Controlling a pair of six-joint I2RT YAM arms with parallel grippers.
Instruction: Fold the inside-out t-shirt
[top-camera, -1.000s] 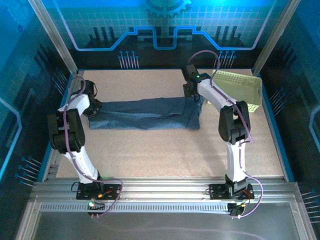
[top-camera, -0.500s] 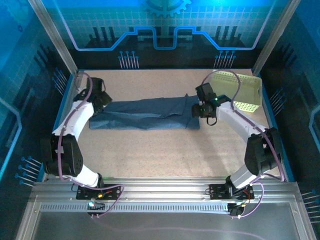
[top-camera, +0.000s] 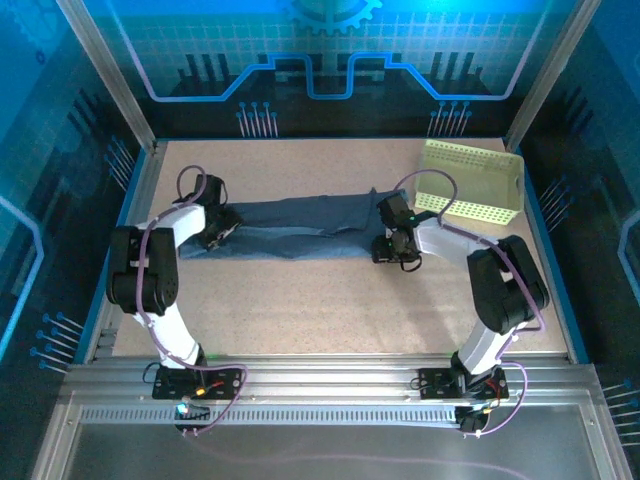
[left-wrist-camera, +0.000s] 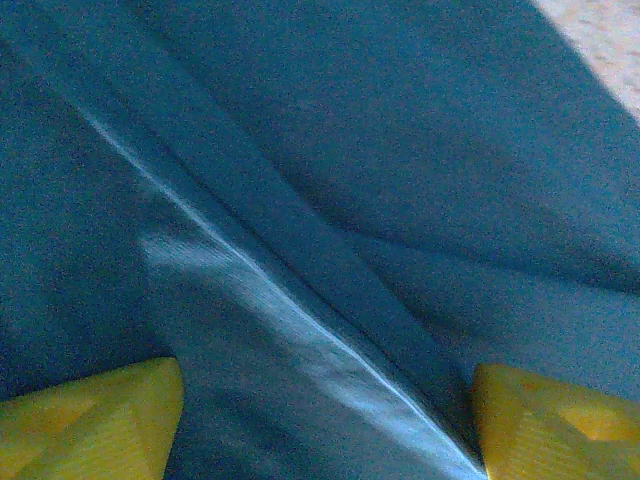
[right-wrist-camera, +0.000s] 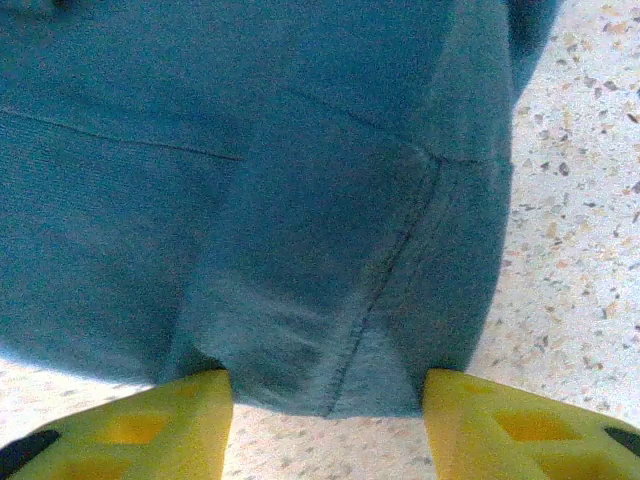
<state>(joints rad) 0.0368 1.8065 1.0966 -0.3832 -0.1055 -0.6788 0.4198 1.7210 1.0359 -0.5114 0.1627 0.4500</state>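
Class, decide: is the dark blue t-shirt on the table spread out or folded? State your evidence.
Folded: the t-shirt lies as a long narrow band, with overlapping layers and a lengthwise crease.

Over at the far right, a pale yellow-green perforated basket (top-camera: 470, 182) rests on the speckled beige surface (top-camera: 300, 300), sitting askew to its edges. Behind, a glowing blue grid-patterned back wall (top-camera: 200, 50).

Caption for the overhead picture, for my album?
The left gripper and right gripper reach opposite ends of a dark blue t-shirt laid in a strip, near a basket.
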